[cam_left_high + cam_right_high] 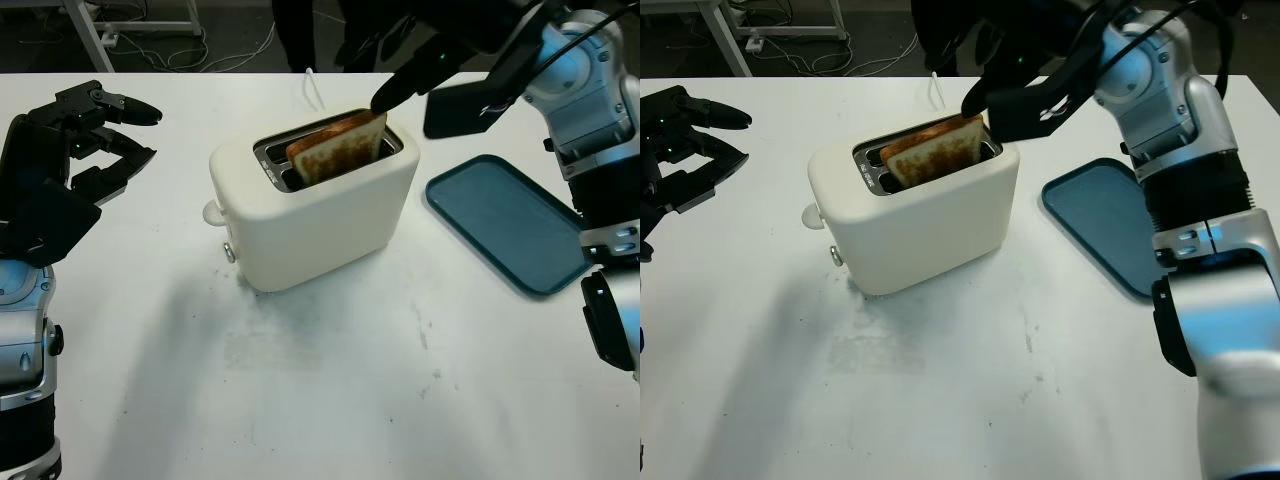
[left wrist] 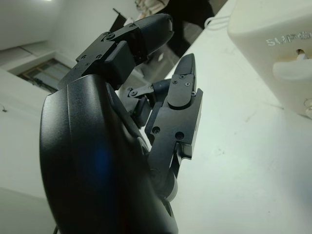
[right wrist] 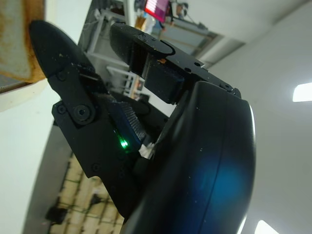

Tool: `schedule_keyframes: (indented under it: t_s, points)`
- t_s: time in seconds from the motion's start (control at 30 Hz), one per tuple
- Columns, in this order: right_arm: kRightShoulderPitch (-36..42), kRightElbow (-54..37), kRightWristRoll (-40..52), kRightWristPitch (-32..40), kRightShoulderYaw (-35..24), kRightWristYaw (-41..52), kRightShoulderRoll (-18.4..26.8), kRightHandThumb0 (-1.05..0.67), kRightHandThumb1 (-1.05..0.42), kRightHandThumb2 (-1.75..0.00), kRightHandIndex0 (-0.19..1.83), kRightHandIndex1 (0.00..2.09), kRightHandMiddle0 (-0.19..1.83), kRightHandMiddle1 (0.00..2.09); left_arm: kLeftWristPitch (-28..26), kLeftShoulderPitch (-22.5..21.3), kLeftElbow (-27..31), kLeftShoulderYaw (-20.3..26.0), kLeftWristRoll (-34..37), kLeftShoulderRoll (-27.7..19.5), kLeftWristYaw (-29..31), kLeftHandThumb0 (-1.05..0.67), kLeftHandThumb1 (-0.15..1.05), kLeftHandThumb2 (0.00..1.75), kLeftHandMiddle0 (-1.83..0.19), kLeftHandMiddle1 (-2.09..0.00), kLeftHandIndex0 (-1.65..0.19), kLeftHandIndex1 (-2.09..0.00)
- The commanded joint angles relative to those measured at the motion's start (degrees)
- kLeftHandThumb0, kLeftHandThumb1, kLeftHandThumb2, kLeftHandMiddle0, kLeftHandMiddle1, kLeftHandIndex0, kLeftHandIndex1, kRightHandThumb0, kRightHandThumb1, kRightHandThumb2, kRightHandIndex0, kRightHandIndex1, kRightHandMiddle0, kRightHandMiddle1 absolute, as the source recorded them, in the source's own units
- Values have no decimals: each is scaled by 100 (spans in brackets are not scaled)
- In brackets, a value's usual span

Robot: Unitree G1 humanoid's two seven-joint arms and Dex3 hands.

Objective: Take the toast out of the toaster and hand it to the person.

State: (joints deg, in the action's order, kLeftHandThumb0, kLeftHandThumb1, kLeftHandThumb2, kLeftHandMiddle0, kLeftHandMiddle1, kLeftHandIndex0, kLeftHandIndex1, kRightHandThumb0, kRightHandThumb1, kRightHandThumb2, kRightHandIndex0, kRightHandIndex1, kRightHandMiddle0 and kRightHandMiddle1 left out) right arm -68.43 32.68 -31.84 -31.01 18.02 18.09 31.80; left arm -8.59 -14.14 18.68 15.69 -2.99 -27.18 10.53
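We are at the reaching step: our right hand (image 1: 400, 85) hangs over the far end of the cream, round-cornered plastic toaster (image 1: 310, 215), which stands at the middle of the white counter (image 1: 330, 390). One black fingertip sits at the upper corner of the browned, rough-crusted slice of toast (image 1: 338, 147); we cannot tell whether it touches. The toast stands tilted in the slot, its top half showing above the metal rim. The hand holds nothing, fingers not yet closed on the slice.

As we judge it, the next move calls for fingers on both flat faces of the slice, a light pinch so the crumbly crust does not break, then a lift along the slot.

At three o'clock from the toaster lies a flat teal plastic tray with rounded corners (image 1: 510, 222). Our left hand (image 1: 75, 150) waits at nine o'clock, open, above the counter. A person in dark clothing (image 1: 310, 30) stands at twelve o'clock, beyond the far edge.
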Motion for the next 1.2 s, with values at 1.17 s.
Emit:
schedule_keyframes:
  t_s: [1.17]
  points:
    - [-91, 555, -927, -571, 684, -192, -160, -98, -85, 0, 65, 91, 95, 3, 155, 68, -3, -6, 39, 63, -49, -8, 92, 9, -60, -119, -63, -81]
